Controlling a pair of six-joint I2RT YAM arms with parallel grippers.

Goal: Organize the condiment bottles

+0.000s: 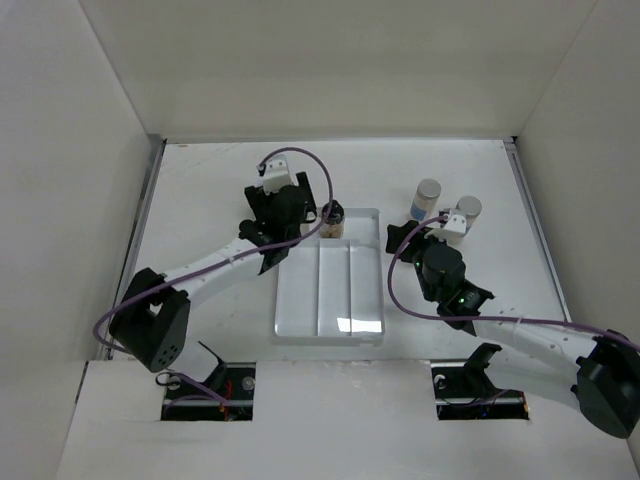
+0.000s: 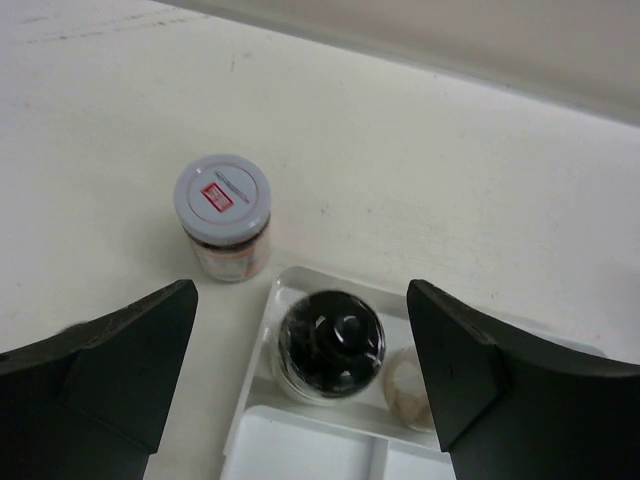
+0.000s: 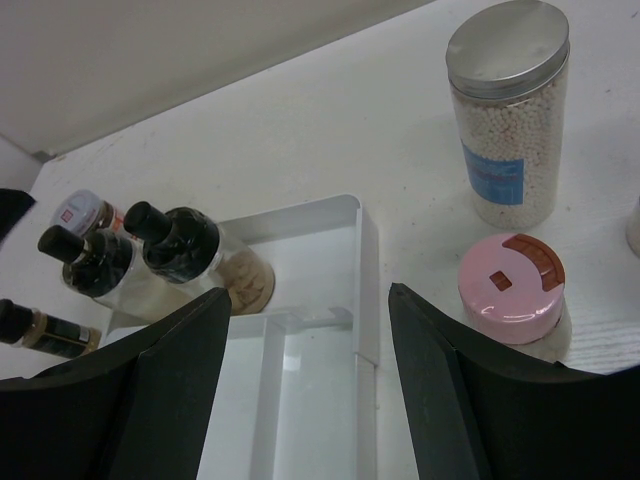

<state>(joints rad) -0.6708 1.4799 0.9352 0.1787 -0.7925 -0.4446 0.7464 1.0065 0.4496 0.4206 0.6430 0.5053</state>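
A clear bottle [image 2: 331, 344] with a glossy black cap stands upright between the spread fingers of the left pincer [image 2: 300, 288], just past their tips. A short grey-lidded jar [image 2: 222, 215] with a red sticker stands farther out, to the left. Ahead of the right pincer [image 3: 310, 292], a squat pink-lidded jar [image 3: 511, 288] sits just off its right finger. Beyond it stands a tall blue-labelled jar [image 3: 508, 110] of pale beads, steel-lidded. Off the left finger, two black-capped bottles [image 3: 185, 245] stand close together.

Dark-capped bottle [image 3: 38, 328] cropped at left edge; grey-lidded jar [image 2: 222, 212] label unreadable.
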